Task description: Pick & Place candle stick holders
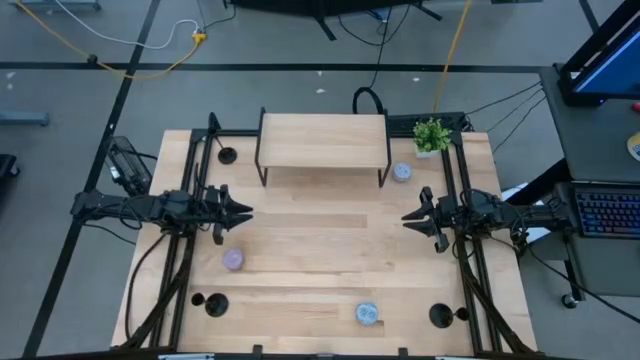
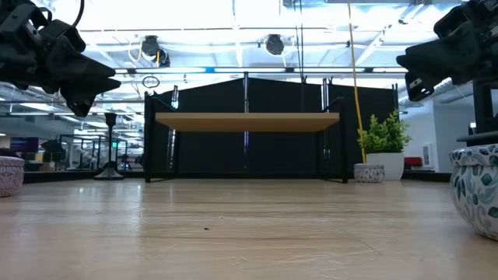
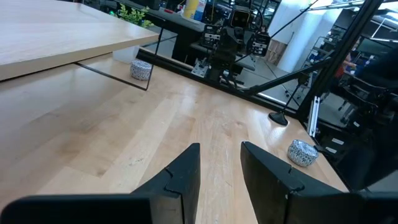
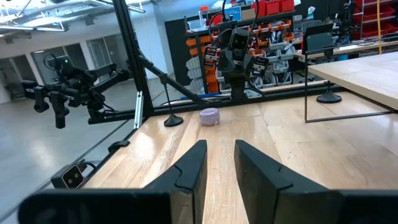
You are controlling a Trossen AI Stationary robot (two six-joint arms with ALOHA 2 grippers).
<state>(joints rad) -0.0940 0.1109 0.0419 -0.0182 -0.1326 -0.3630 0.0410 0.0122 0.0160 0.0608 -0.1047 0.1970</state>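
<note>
Hovering above the wooden tabletop [image 1: 330, 260], the left gripper [image 1: 238, 212] and right gripper [image 1: 410, 217] face each other across its middle, each with jaws slightly parted and holding nothing. Three black candle stick holders stand well apart: one [image 1: 227, 155] at the far left corner beside the raised wooden shelf [image 1: 323, 138], one [image 1: 214, 304] near the front left, one [image 1: 441, 316] near the front right. Small patterned pots, possibly candle cups, sit at [image 1: 233, 260], [image 1: 367, 314] and [image 1: 402, 172], by a potted plant [image 1: 431, 135].

Bright overhead lights, ceiling glare low view, soft shadows.
</note>
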